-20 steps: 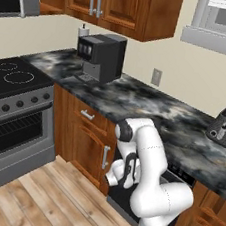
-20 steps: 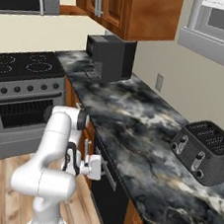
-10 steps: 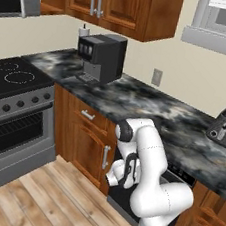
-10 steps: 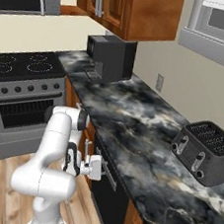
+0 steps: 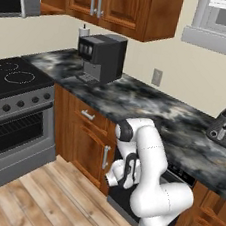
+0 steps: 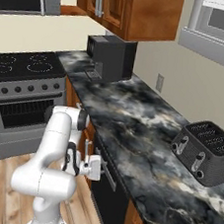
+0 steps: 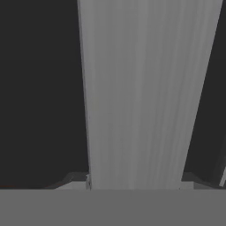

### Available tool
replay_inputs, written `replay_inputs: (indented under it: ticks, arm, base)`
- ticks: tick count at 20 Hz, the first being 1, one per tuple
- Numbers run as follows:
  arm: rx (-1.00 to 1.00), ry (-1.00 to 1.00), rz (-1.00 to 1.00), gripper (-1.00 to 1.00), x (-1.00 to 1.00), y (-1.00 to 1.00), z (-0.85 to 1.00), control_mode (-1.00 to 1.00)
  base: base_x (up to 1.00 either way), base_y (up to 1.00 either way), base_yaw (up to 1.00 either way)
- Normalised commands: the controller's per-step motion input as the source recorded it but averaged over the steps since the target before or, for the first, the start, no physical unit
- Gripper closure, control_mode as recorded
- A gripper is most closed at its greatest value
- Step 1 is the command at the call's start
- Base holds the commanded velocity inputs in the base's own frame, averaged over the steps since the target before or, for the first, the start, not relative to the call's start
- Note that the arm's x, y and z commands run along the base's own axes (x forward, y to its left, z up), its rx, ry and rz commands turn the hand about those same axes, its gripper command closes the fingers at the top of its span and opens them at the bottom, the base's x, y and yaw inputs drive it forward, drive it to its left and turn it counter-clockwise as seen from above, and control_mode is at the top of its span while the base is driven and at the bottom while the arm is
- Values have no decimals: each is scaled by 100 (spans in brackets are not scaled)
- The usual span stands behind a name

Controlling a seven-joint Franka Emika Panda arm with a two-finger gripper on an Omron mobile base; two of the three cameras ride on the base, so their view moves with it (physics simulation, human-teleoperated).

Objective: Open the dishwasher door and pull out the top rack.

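Note:
The dishwasher door [image 6: 107, 199] is a black panel under the counter, and it stands closed. Its long grey bar handle [image 7: 141, 97] runs up the middle of the hand view, very close. My gripper [image 7: 134, 181] has one finger on each side of the bar, touching its edges, so it is shut on the handle. In the right base view the gripper [image 6: 99, 163] sits at the handle [image 6: 108, 172] near the door's top. From the left base view the door [image 5: 118, 199] is mostly behind my arm. The top rack is hidden behind the closed door.
A grey oven [image 5: 13, 122] stands to the left, with brown cabinet doors [image 5: 88, 147] between it and the dishwasher. On the dark marble counter [image 6: 133, 116] are a black coffee machine [image 5: 102, 55] and a toaster [image 6: 206, 153]. Wooden floor [image 5: 38, 196] lies in front.

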Motion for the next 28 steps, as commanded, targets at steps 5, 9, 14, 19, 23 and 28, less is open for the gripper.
replay_inputs:
  ticks: [5,9,14,19,23,28]
  arm:
    - [2,0,0,100,-48,53,-39,-100]
    - [3,0,0,100,-62,61,-43,-100]
    - [6,0,0,100,-65,66,-40,-100]
    - [7,0,0,100,-63,71,-40,-100]
    - [6,0,0,100,-56,73,-38,-100]
    - [4,0,0,100,-47,75,-37,-100]
  base:
    - [0,0,0]
    - [0,0,0]
    - [0,0,0]
    - [0,0,0]
    - [0,0,0]
    - [0,0,0]
